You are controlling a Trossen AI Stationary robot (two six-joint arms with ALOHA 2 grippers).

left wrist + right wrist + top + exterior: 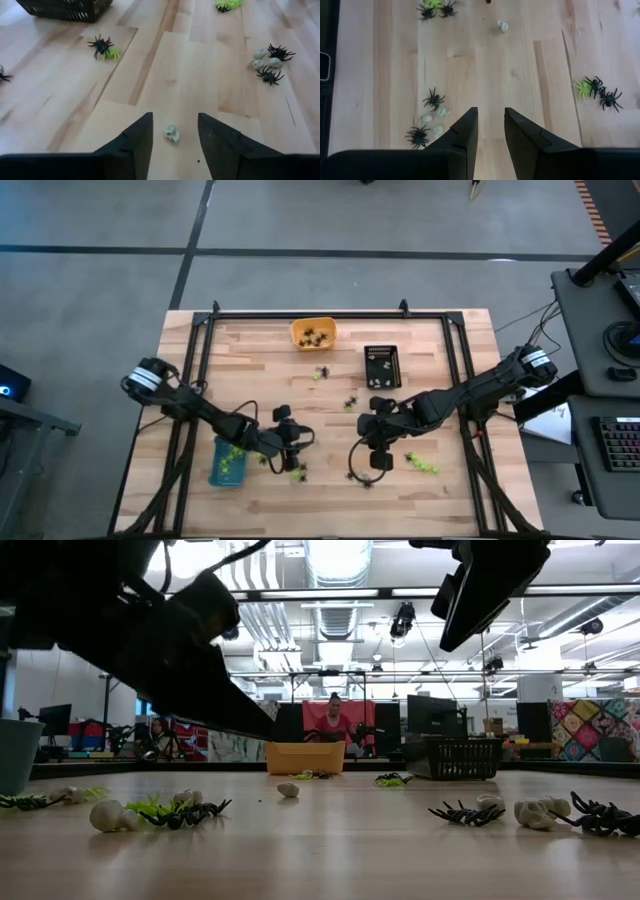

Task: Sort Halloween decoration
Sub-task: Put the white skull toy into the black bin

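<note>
The left gripper [293,442] hangs over the front-left part of the table [440,490], beside the blue tray [228,463]. Its fingers [134,145] stand apart, empty, with one whitish trinket [172,134] lying on the wood between them.

The right gripper [378,452] sits front of centre. Its fingers [465,131] show a narrow gap with bare wood between; nothing is held.

Black spiders [434,98] and whitish pieces [440,112] lie loose on the boards, with lime-green pieces [422,466] near the right gripper. The orange tray [313,333] and black tray [382,366] stand toward the rear edge; both appear to hold trinkets, too small to identify. Open wood remains along the front edge.
</note>
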